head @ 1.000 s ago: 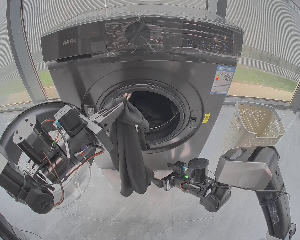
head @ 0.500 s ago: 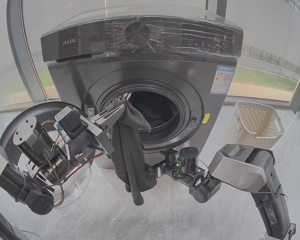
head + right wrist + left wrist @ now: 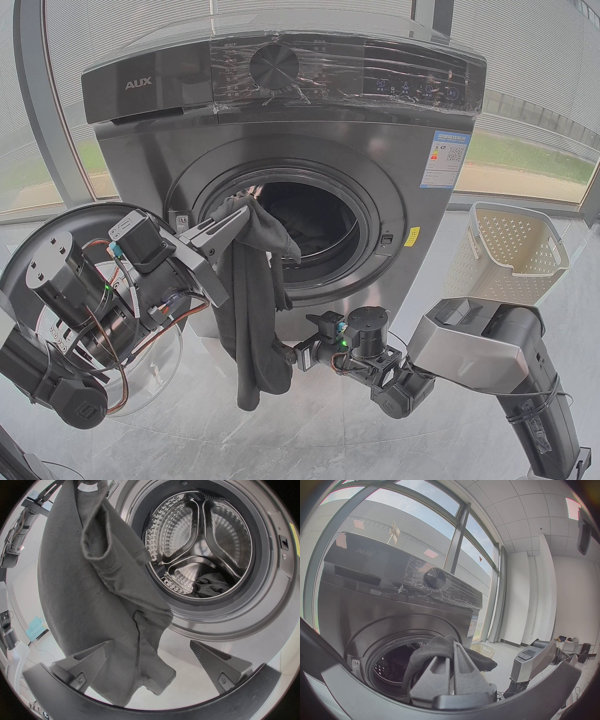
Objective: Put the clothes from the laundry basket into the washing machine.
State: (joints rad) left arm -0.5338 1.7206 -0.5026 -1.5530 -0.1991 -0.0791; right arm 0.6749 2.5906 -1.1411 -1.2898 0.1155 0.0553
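Observation:
A dark grey garment (image 3: 250, 312) hangs in front of the washing machine (image 3: 281, 144), with its top at the left rim of the open drum (image 3: 309, 225). My left gripper (image 3: 240, 215) is shut on the garment's top fold (image 3: 425, 655), and the left gripper (image 3: 449, 655) is level with the drum mouth. My right gripper (image 3: 284, 353) is low by the garment's lower end, open. In the right wrist view the garment (image 3: 93, 598) hangs down between the right gripper's open fingers, behind one of them. Another dark piece of clothing (image 3: 209, 584) lies inside the drum.
The machine's round door (image 3: 156, 369) stands swung open at the left, behind my left arm. A cream laundry basket (image 3: 509, 250) stands upright on the floor at the right of the machine. Pale tiled floor (image 3: 250, 437) stretches in front.
My right arm has moved left, bringing its gripper up against the garment's lower end. The garment's hanging tail has swung and shifted. The left gripper has barely moved.

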